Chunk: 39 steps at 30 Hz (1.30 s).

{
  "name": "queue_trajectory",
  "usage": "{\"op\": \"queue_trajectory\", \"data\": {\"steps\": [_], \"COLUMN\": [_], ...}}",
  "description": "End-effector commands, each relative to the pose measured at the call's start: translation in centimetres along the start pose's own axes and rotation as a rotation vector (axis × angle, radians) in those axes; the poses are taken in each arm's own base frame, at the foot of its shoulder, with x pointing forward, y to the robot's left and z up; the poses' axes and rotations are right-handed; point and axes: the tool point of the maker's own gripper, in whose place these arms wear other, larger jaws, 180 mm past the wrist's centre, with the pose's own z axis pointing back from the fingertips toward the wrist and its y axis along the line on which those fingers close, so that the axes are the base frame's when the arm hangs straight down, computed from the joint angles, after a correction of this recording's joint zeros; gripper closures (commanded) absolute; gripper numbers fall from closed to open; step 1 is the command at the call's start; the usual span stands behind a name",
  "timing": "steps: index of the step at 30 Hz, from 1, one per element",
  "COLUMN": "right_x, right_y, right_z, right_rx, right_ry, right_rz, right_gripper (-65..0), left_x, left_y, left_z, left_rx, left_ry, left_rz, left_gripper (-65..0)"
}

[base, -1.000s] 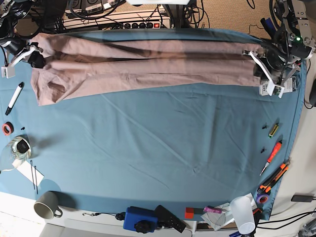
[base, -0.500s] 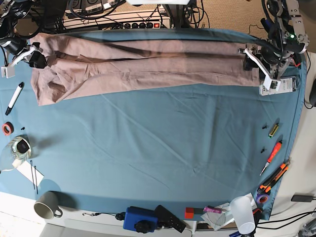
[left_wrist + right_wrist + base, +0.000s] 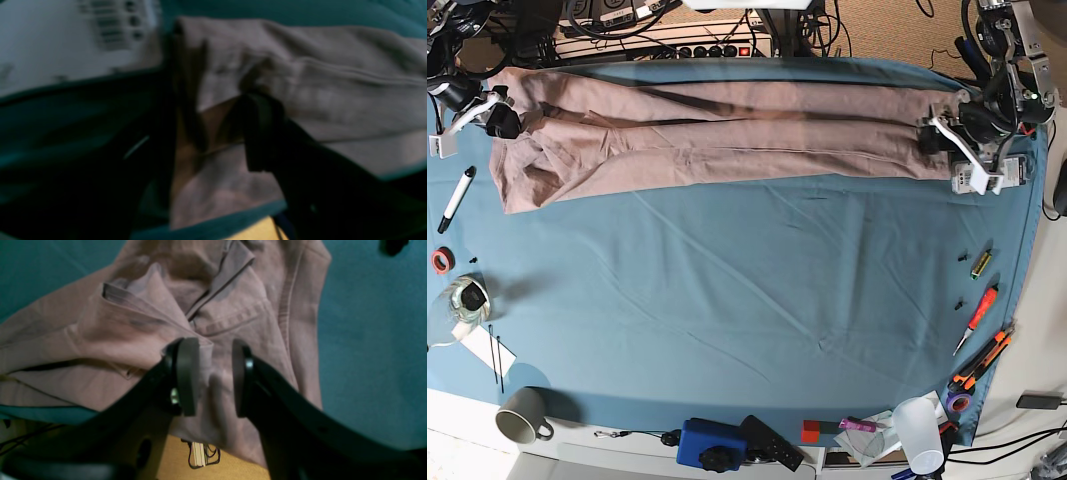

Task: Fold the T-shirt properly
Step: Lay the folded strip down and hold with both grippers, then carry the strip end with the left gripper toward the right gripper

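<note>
The base view is evenly and brightly lit, sharp at the centre, with the cloth (image 3: 757, 300) edges bowing outward like a wide-angle lens. Soft shadows sit in the folds of the shirt (image 3: 717, 135). The left wrist view is dim and heavily blurred; the shirt (image 3: 300, 83) shows smeared, and the gripper fingers sink into near black. The right wrist view is brighter, its shirt (image 3: 233, 306) seams fairly crisp, the dark fingers (image 3: 186, 376) soft-edged.

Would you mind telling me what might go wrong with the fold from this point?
The right gripper stands open above the T-shirt, so that end may stay uneven. The shirt's far edge lies at the edge of the table cloth, above cables; it might slide off. The left wrist view is too blurred to confirm a grip.
</note>
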Motion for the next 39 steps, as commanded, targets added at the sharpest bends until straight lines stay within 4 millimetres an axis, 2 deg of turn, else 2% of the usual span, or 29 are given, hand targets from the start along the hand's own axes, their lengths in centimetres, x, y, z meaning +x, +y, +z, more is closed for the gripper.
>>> {"op": "queue_trajectory", "data": {"steps": [1, 4, 7, 11, 15, 19, 21, 25, 30, 33, 39], "right_x": [1.4, 1.4, 1.4, 1.4, 1.5, 1.5, 1.5, 1.6, 1.6, 1.6, 1.6], "right_y": [-0.2, -0.2, -0.2, -0.2, -0.2, -0.2, -0.2, -0.2, -0.2, -0.2, -0.1], "right_z": [0.7, 0.7, 0.7, 0.7, 0.7, 0.7, 0.7, 0.7, 0.7, 0.7, 0.7], "right_rx": [-0.012, -0.012, -0.011, -0.011, -0.011, -0.011, -0.011, -0.010, -0.010, -0.009, -0.007], "right_ry": [-0.036, -0.036, -0.036, -0.036, -0.039, -0.039, -0.039, -0.040, -0.041, -0.041, -0.043], "right_rz": [0.030, 0.030, 0.030, 0.030, 0.030, 0.030, 0.031, 0.030, 0.030, 0.030, 0.030], "right_gripper": [-17.6, -17.6, -17.6, -17.6, -17.6, -17.6, -17.6, -17.6, -17.6, -17.6, -17.6], "left_x": [-3.6, -3.4, -2.9, -2.2, 0.2, 4.0, 4.9, 4.2, 3.8, 4.0, 2.2], "left_y": [-0.3, -0.9, -0.5, -0.1, -1.5, -4.8, -6.7, -10.6, -13.4, -15.1, -21.4], "left_z": [-0.3, -0.3, -0.4, 0.1, 1.6, 4.5, 5.9, 7.5, 8.7, 8.4, 6.3], "left_rx": [-0.013, -0.046, -0.027, 0.021, 0.027, 0.000, -0.042, -0.196, -0.318, -0.370, -0.490], "left_ry": [0.145, 0.133, 0.107, 0.091, 0.012, -0.154, -0.221, -0.263, -0.299, -0.312, -0.277], "left_rz": [0.021, 0.028, 0.015, -0.009, -0.083, -0.252, -0.312, -0.399, -0.456, -0.472, -0.581], "left_gripper": [-24.0, -12.5, -1.7, 0.0, 0.0, 0.0, 0.0, 0.0, 0.0, 0.0, 0.0]}}
